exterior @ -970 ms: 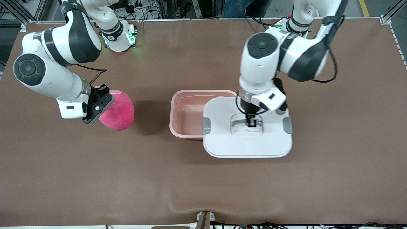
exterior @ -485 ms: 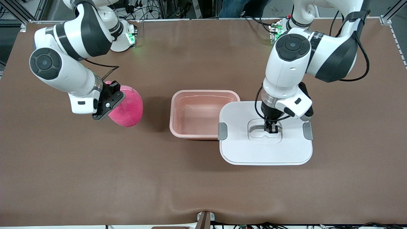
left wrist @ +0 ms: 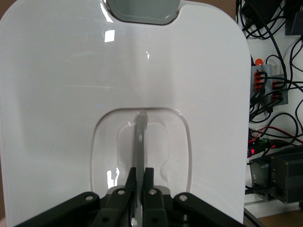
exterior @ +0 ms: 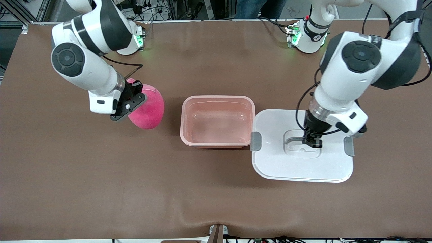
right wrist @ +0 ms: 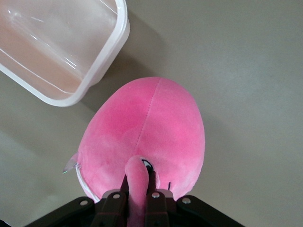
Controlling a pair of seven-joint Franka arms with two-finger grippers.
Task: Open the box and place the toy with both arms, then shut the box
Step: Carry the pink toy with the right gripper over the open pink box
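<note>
White jointed arms (exterior: 351,84), black joint bands, round black caps; green-lit bases (exterior: 305,35), black cables

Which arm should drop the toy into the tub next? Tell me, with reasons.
The right arm. Its hand is shut on the pink toy, carried beside the open tub. The left hand is shut on the lid handle, holding it clear.

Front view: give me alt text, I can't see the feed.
The right gripper holds the toy above the table beside the open tub. The left gripper grips the lid by its handle, clear of the tub, toward the left arm's end.
</note>
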